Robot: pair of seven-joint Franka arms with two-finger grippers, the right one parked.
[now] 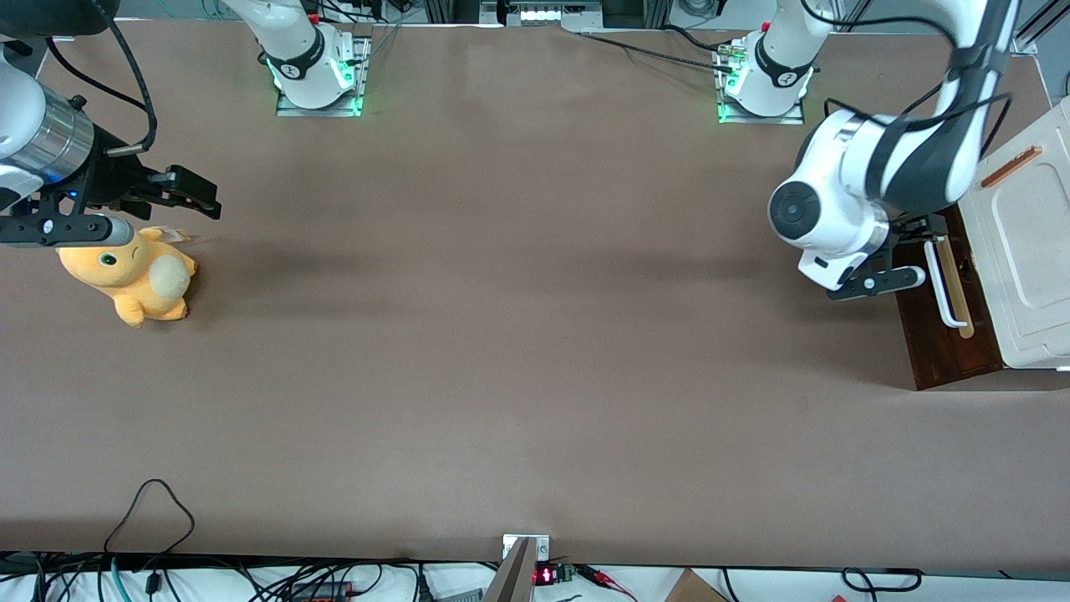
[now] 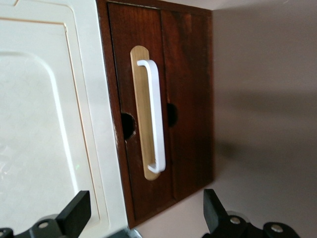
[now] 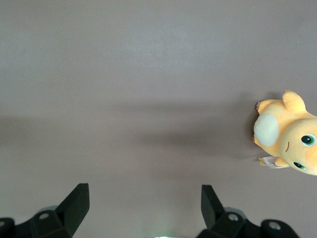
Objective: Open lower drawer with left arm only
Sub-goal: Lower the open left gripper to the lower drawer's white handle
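The lower drawer (image 1: 936, 351) is a dark brown wooden front under the cream-white cabinet top (image 1: 1032, 251), at the working arm's end of the table. Its white bar handle (image 1: 945, 293) lies over a tan strip. None of the pale wood inside shows. My left arm's gripper (image 1: 909, 251) hangs open and empty above the drawer front, by the end of the handle farther from the front camera, and touches nothing. In the left wrist view the drawer front (image 2: 188, 99) and the handle (image 2: 152, 116) lie ahead of the open gripper (image 2: 143, 218), with the fingertips (image 2: 213, 210) clear of the handle.
An orange plush toy (image 1: 134, 272) lies toward the parked arm's end of the table and shows in the right wrist view (image 3: 290, 131). A thin orange strip (image 1: 1011, 165) lies on the cabinet top. Cables (image 1: 150, 510) lie by the table's near edge.
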